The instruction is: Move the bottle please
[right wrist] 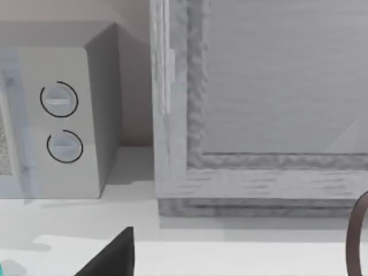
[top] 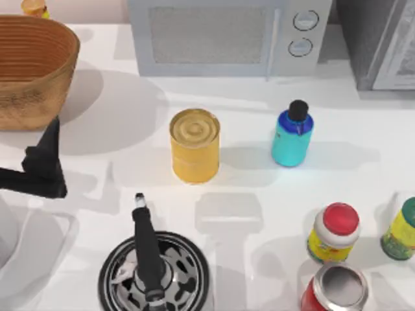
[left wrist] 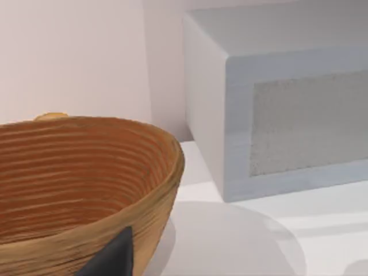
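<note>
The bottle [top: 292, 135], teal with a blue shoulder and a black cap, stood upright on the white table [top: 363, 194], right of centre and just in front of the microwave [top: 227, 35] at the back edge. Nothing touched it. A yellow can [top: 194, 146] stood to its left, well apart, also upright.

Our left arm's gripper [top: 44, 162] hung at the table's left side, just in front of the wicker basket [top: 29, 68]; we could not tell how its fingers stood. From that arm's wrist camera we saw the basket's woven wall [left wrist: 86, 190] close by and the microwave's side [left wrist: 207, 103] beyond it, with a dark fingertip [left wrist: 115, 259] at the frame's edge. From our right arm's wrist camera we saw the microwave's two dials [right wrist: 60, 121], a grey cabinet [right wrist: 259, 115] beside it and one dark fingertip [right wrist: 115, 256]; whether that hand was open or closed we could not tell.

Along the near edge sat a black-and-white patterned pan [top: 155, 275] with a black handle, a red-capped bottle [top: 333, 232], a green-capped bottle [top: 402, 230] and a red can [top: 335, 288].
</note>
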`<move>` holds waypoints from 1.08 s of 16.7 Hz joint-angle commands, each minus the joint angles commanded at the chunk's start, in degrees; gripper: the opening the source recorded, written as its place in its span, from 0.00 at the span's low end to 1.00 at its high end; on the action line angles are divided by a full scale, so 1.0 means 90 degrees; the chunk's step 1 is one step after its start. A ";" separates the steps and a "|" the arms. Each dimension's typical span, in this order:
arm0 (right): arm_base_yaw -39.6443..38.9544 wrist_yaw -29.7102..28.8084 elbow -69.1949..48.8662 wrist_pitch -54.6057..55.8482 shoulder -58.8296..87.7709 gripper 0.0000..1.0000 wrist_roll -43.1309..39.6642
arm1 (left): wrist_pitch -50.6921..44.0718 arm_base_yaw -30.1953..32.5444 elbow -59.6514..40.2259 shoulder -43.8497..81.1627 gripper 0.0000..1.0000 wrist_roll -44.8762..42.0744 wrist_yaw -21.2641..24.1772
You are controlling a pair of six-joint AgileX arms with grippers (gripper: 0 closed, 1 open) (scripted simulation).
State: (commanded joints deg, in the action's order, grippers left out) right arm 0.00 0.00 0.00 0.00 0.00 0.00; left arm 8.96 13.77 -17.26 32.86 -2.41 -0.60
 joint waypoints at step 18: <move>0.0000 0.0000 0.0000 0.0000 0.0000 1.00 0.0000 | 0.2151 0.3353 -0.3925 0.8514 1.00 0.0045 0.0364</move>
State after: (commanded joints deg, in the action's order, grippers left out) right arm 0.00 0.00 0.00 0.00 0.00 0.00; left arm 28.32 43.94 -52.58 109.49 -2.00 2.68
